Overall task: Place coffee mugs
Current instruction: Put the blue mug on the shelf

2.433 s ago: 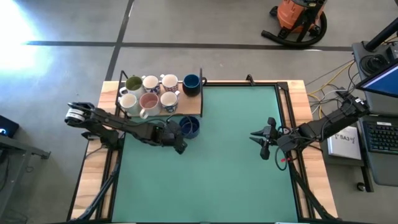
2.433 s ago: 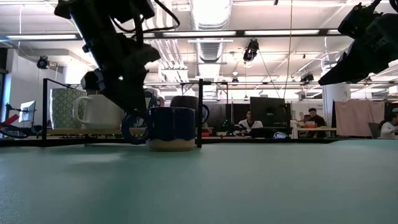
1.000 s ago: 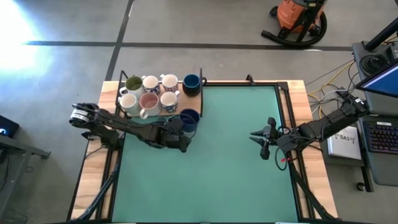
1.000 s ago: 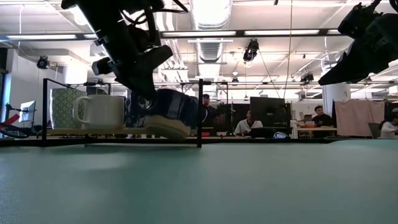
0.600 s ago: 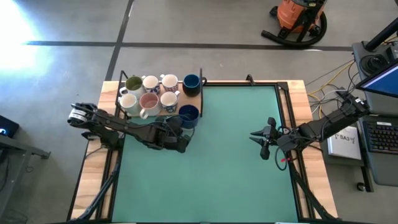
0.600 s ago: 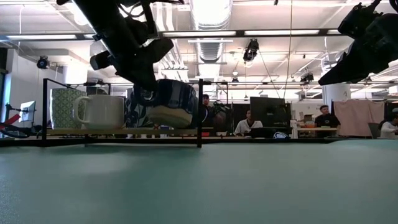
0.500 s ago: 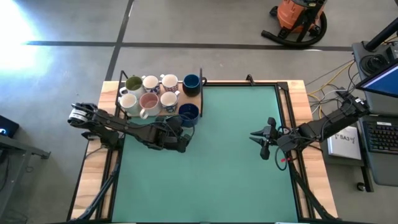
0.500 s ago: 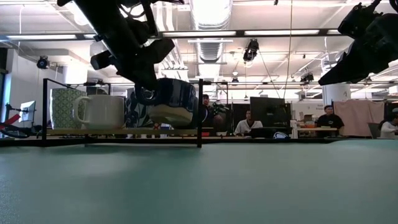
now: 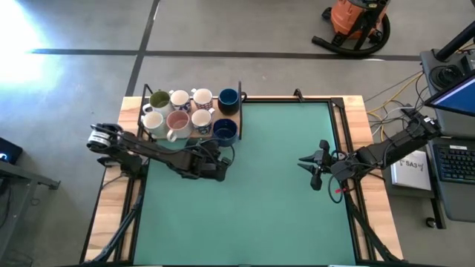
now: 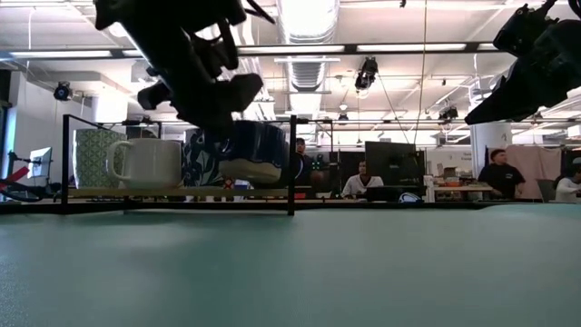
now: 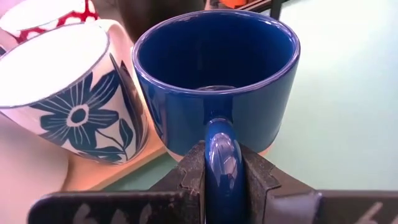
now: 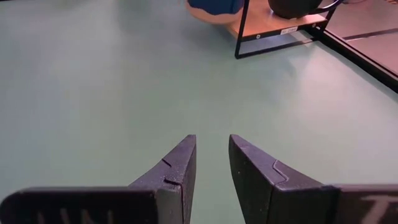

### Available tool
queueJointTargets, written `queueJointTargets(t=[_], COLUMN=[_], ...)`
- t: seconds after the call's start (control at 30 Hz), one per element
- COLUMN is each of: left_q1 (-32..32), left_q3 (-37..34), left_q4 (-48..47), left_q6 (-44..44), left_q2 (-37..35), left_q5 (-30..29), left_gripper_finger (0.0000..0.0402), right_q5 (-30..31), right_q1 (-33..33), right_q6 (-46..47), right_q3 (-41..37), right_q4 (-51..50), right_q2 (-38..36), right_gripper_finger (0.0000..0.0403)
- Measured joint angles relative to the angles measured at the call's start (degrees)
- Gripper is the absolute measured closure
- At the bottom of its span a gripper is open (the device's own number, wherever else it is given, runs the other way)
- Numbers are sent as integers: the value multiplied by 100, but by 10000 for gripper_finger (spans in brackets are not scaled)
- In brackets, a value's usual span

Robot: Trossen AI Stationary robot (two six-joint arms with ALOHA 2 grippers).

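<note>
A navy blue mug (image 9: 225,130) hangs over the near right corner of the wooden tray (image 9: 236,116) at the table's far left, with my left gripper (image 9: 221,157) shut on it. Several mugs stand on the tray: an olive-green-inside one (image 9: 159,100), a pink-inside one (image 9: 177,120), white ones, a second navy one (image 9: 228,99). A white mug with blue flowers (image 11: 68,99) stands right beside the held mug. My right gripper (image 9: 313,169) waits open above the mat's right part, holding nothing. My left gripper pinches the navy mug's handle (image 11: 221,149) between its two fingers, one on each flat side of the loop. The fingers come from the table's near side, slanting down. The mug (image 10: 247,154) is lifted, slightly tilted, its base just above the tray board.
The tray has a black metal frame with an upright post (image 10: 291,163) at its right corner, close to the held mug. The green mat (image 9: 282,208) lies free in the middle and near part. People sit in the room beyond the table.
My left gripper has carried the navy mug up and toward the table's far edge, from low over the mat to above the tray's near right corner. The mug, tipped a second ago, now hangs closer to upright. The grip has closed on the handle.
</note>
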Motion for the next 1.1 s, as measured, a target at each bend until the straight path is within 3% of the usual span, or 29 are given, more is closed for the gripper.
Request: queueJointTargets(t=[1.1], left_q1=[765], left_q3=[-9], left_q4=[924], left_q6=[978], left_q2=[483], left_q5=[-94], left_gripper_finger=[363], right_q5=[1], right_q1=[-2], right_q6=[0], right_q3=[0], right_q4=[1], right_q2=[0], right_gripper_finger=[316])
